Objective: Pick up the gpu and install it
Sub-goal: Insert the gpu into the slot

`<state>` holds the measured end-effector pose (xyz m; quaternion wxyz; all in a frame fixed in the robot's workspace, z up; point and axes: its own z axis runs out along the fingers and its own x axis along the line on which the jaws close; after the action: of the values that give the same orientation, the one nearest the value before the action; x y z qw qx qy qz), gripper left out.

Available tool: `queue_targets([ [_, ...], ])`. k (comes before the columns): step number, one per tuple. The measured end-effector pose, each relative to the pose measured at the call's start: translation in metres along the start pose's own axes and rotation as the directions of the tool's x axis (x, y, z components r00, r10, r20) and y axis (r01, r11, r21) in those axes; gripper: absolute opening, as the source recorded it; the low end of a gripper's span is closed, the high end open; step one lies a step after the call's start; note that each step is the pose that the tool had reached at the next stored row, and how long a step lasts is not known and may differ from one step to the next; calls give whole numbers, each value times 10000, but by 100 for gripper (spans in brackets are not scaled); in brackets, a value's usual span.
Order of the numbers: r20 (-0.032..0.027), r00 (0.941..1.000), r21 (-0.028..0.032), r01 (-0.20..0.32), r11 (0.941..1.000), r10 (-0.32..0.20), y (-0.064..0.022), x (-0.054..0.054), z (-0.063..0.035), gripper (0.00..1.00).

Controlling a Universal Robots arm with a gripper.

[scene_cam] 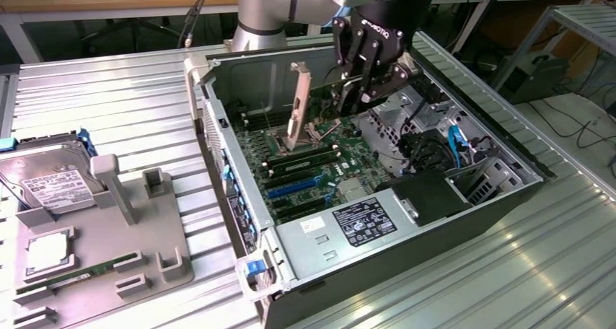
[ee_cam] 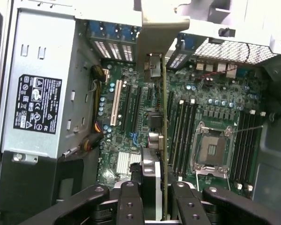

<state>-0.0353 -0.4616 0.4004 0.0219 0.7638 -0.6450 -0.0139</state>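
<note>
Inside the open computer case (scene_cam: 500, 152), toward its far end, the gripper (scene_cam: 371, 98) hangs over the motherboard (scene_cam: 308, 163) with the gpu (scene_cam: 300, 91) clamped between its fingers. The jaws are drawn in narrow, one finger on each flat side of the card.

Findings, exterior view:
- The gpu stands on edge and leans slightly. Its silver bracket points toward the exterior view's left, and the bracket's top rises above the case wall.
- Whether the card's lower edge touches the board cannot be told.
- The case lies on its side on a ribbed metal table (scene_cam: 481, 286), with the power supply (scene_cam: 356, 224) at the near end.
- A grey holder (scene_cam: 106, 249) sits on the table at the exterior view's left, well apart from the case, with a hard drive (scene_cam: 48, 185) at its far end.

Findings, wrist view:
- The gripper (ee_cam: 157, 201) holds the gpu (ee_cam: 161, 42) seen edge-on, as a thin line running away from the fingers (ee_cam: 131, 201) to the bracket.
- The card lines up over the motherboard (ee_cam: 210, 103), between a white slot (ee_cam: 116, 103) on one side and the memory slots (ee_cam: 182, 131) and processor socket (ee_cam: 210, 150) on the other.
- The power supply (ee_cam: 37, 103), with its black label, lies beyond the white slot
</note>
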Motion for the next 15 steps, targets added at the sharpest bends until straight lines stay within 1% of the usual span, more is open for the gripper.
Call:
queue_targets([
  [2,-12,10000,15,94,10000,-94,-2,-9,17,29],
  [4,-8,10000,29,78,10000,-78,-5,-11,41,29],
  [8,19,9988,26,-488,9988,488,-5,-11,80,29],
  [11,39,9959,21,-902,9959,902,-10,-13,147,29],
  [15,41,9956,20,-933,9956,933,-12,-8,218,29],
])
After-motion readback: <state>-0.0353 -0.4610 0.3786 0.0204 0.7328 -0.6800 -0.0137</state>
